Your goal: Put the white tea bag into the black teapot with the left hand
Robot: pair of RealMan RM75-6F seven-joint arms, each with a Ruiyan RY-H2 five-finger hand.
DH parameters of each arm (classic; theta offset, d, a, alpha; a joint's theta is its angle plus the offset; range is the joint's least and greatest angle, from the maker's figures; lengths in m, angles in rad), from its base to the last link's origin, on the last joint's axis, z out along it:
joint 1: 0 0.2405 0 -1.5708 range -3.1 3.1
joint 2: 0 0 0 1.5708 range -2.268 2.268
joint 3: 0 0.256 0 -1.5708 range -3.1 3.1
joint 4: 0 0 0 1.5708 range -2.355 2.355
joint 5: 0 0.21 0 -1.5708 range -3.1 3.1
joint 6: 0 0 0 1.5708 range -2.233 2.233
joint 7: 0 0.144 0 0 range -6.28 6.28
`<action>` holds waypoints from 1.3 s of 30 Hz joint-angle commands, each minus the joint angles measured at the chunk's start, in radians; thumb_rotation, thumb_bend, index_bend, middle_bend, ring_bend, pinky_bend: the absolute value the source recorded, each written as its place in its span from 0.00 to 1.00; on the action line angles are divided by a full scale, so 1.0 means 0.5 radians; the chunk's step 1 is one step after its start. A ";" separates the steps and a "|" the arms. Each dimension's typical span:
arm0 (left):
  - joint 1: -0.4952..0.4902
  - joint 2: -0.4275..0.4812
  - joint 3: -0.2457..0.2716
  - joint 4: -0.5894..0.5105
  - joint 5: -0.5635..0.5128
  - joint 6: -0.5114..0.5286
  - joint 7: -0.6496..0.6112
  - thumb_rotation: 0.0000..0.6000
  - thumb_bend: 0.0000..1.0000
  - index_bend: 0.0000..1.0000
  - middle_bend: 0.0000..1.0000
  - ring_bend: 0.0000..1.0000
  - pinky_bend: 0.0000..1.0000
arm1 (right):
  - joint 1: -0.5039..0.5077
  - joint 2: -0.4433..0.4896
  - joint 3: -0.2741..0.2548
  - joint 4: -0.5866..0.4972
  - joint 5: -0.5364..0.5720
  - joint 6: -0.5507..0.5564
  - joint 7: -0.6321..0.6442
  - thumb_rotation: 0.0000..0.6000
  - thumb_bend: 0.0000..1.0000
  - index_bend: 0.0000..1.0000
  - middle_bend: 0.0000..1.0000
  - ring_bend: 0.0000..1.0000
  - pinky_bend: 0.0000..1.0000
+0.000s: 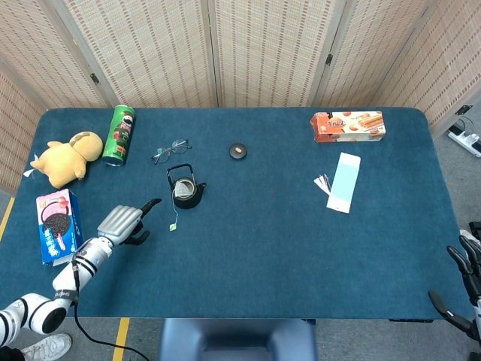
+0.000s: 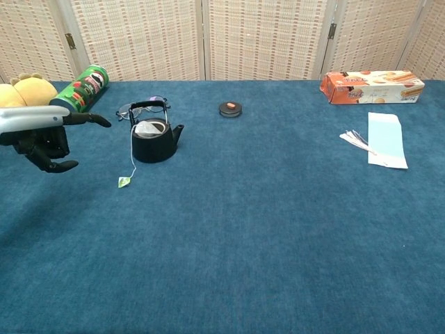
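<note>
While my left arm hangs low at the table's left side, this is how things stand:

Left hand: my left hand [image 1: 120,224] [image 2: 43,136] holds nothing, one finger stretched toward the pot, the others curled, apart from the string.

Tea bag: the white tea bag [image 2: 147,128] sits on the black teapot's open mouth; its string runs over the rim to a small green tag [image 1: 173,226] [image 2: 124,182] lying on the table [image 1: 270,248].

Right hand: my right hand [image 1: 467,265] shows only at the right edge, fingers apart, holding nothing.
</note>
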 commanded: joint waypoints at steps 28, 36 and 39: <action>-0.472 -0.233 0.006 0.298 -0.626 -0.351 0.459 1.00 0.47 0.19 1.00 1.00 1.00 | 0.019 0.021 0.031 -0.030 0.098 -0.057 0.034 1.00 0.32 0.00 0.00 0.00 0.00; -0.466 -0.355 0.007 0.420 -0.503 -0.403 0.357 1.00 0.47 0.20 1.00 1.00 1.00 | 0.016 0.023 0.037 -0.035 0.108 -0.052 0.036 1.00 0.32 0.00 0.00 0.00 0.00; -0.468 -0.395 0.004 0.478 -0.469 -0.432 0.319 1.00 0.47 0.19 1.00 1.00 1.00 | 0.014 0.024 0.039 -0.032 0.114 -0.049 0.045 1.00 0.32 0.00 0.00 0.00 0.00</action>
